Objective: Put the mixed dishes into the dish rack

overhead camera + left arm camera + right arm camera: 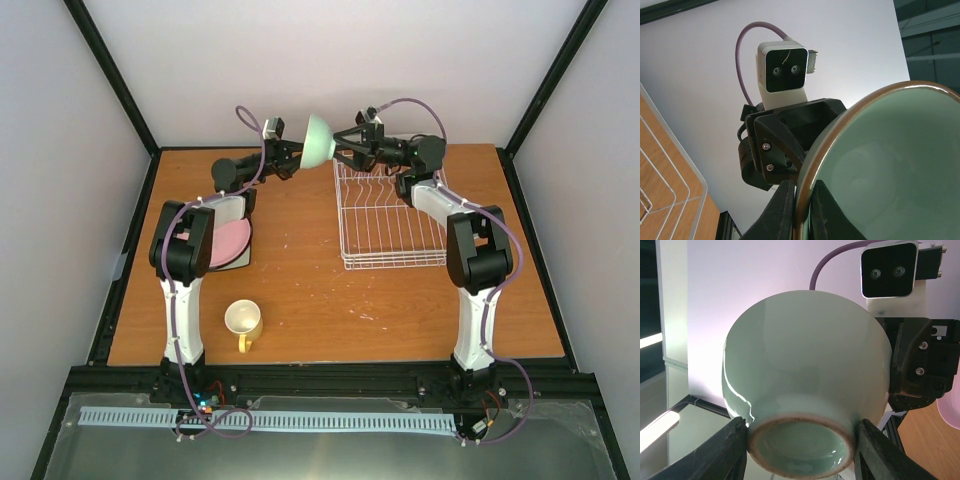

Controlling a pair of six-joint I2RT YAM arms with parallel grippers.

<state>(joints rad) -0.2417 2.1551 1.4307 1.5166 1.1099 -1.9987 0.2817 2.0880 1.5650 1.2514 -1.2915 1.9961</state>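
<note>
The mint-green bowl [318, 140] hangs in the air on its side at the back, left of the far corner of the white wire dish rack [390, 215]. My left gripper [299, 152] is shut on its rim, one finger inside and one outside, as the left wrist view [802, 195] shows. My right gripper [341, 150] faces it from the right, its fingers touching both sides of the bowl's foot ring [800, 445]. The yellow mug [243, 320] stands at the front left. The pink plate [232, 240] lies on a stack at the left, partly under the left arm.
The rack's slots stand empty; its rim shows in the left wrist view [660, 165]. The back wall is close behind both grippers. The stack's lower plates are mostly hidden. The pink plate's edge shows in the right wrist view [950, 410].
</note>
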